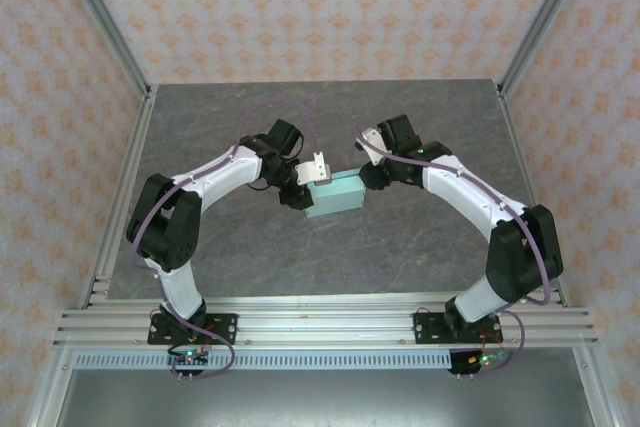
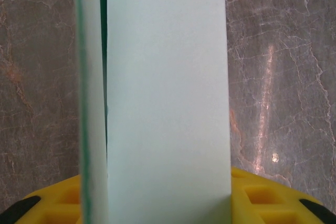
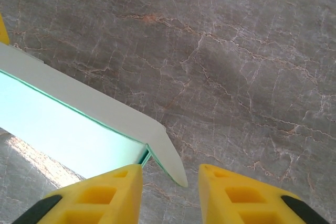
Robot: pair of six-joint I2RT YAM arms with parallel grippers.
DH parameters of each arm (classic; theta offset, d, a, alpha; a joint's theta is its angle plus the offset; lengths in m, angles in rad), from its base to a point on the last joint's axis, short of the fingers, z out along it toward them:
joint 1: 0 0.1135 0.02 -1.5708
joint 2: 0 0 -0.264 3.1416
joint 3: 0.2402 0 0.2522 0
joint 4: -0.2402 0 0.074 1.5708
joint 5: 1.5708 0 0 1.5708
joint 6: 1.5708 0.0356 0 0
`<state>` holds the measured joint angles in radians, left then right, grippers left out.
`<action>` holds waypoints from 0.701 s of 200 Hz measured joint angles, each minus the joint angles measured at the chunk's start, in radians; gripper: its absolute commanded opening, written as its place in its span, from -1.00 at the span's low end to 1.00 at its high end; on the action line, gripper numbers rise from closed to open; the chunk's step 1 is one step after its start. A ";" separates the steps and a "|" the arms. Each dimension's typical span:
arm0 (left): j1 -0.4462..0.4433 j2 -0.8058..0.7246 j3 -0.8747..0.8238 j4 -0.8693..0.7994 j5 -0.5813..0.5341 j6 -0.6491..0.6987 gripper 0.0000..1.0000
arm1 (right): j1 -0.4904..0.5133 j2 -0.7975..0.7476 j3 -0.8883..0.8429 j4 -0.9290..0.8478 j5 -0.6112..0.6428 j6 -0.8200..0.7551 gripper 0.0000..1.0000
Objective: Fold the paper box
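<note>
two arms, the left arm [image 1: 215, 179] and the right arm [image 1: 470, 192], bend in over the grey marbled desk [image 1: 400, 247] and meet near its middle. between them sits the paper box [image 1: 337, 195], a pale mint block with its long side running roughly 9 to 3 o'clock. around the desk stand walls [image 1: 320, 7] papered in an orange flower print, and slanting metal posts [image 1: 105, 19] rise at 11 and 1 o'clock. a band of aluminium rails [image 1: 330, 322] crosses at 6 o'clock, where both arm bases are bolted.

the left hand [image 2: 157, 182] meets the box at its 10 o'clock end. in the left wrist view the mint card runs straight up the middle: one broad panel, and a thinner edge-on panel at 9 o'clock of it, with a dark slit between them. the yellow fingers [image 2: 262, 198] sit against both sides, so this hand is partly closed and has hold of the box. the card blocks much of the desk beyond it.

the right hand [image 3: 170, 170] is at the box's 2 o'clock end. its fingers stand apart with bare stone between them. a rounded flap [image 3: 165, 153] of the box pokes toward the gap, its tip just beside the finger at 5 o'clock, and nothing is pinched. whether that finger touches the card i cannot tell.

the inside of the box is hidden, so what it holds cannot be told.
</note>
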<state>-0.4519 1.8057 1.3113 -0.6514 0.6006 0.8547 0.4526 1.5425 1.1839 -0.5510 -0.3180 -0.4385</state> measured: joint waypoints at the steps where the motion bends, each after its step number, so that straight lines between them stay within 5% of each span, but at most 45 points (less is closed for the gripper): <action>1: 0.000 0.000 0.000 0.000 0.000 0.000 -0.20 | 0.000 0.002 0.002 0.000 0.000 0.000 -0.40; 140: 0.000 0.000 0.002 -0.002 -0.013 -0.016 -0.21 | 0.058 0.042 0.032 -0.046 0.058 0.122 -0.83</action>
<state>-0.4519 1.8057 1.3136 -0.6533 0.5877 0.8391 0.5110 1.5848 1.2163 -0.5968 -0.2600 -0.3168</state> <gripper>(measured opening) 0.421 0.090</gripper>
